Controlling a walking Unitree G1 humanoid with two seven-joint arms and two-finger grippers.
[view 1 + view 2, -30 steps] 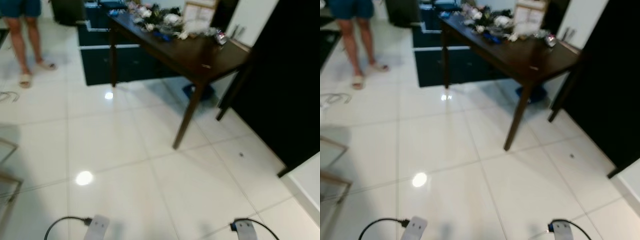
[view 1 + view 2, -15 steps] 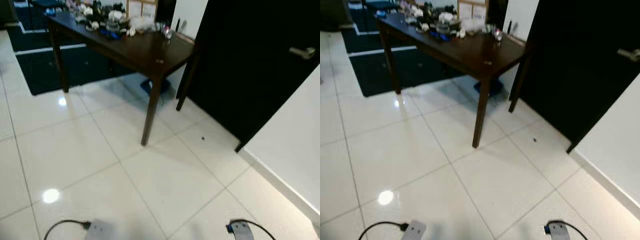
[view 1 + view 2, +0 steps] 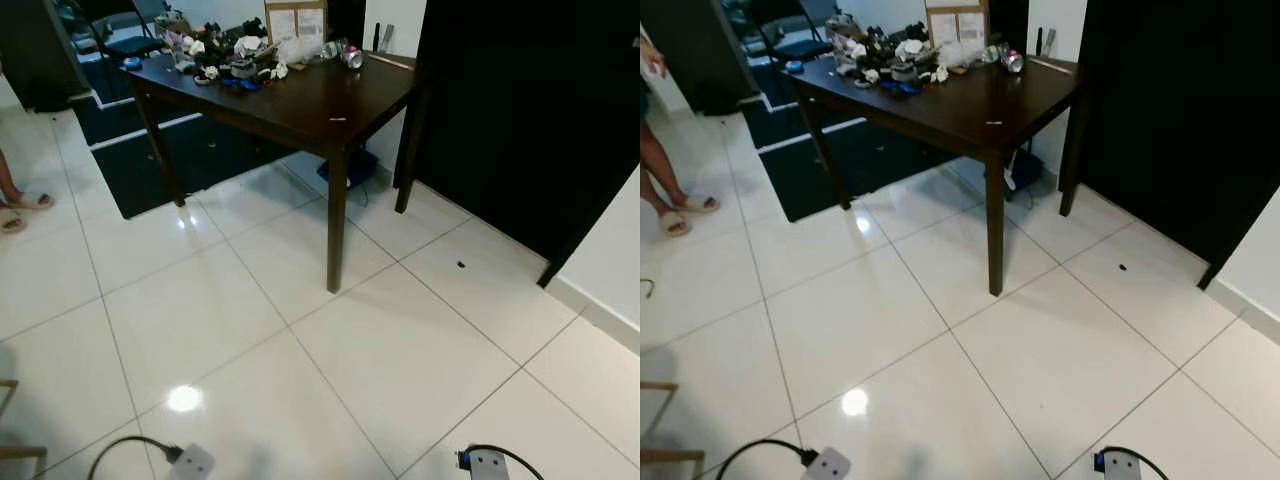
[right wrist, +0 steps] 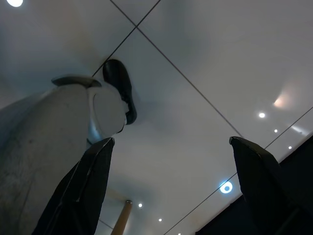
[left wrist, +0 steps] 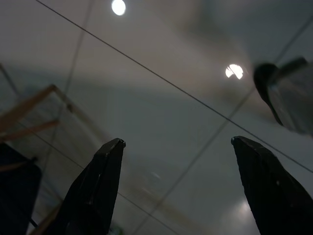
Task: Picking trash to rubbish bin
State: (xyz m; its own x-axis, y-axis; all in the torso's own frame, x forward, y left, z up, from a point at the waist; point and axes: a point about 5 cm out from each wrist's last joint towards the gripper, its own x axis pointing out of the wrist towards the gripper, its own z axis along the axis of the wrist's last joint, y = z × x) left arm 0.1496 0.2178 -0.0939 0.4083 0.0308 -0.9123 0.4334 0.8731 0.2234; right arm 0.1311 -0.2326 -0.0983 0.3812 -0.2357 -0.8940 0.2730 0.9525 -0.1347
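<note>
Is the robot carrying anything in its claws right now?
No. The left gripper and the right gripper are both open, with just the white tiled floor between their fingers.

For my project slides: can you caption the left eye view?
Dark wooden table cluttered with trash at its far end, standing on white floor tiles beside a black door.

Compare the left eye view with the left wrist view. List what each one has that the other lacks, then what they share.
Left eye view: a dark table with a heap of clutter at its far end, a black door, a small dark speck on the floor, and a person's sandalled foot.
Left wrist view: the left pincer, its two black fingers spread wide with nothing between them, above the floor.
Both: the glossy white tiled floor with lamp glare, and probably the same light wooden frame.
</note>
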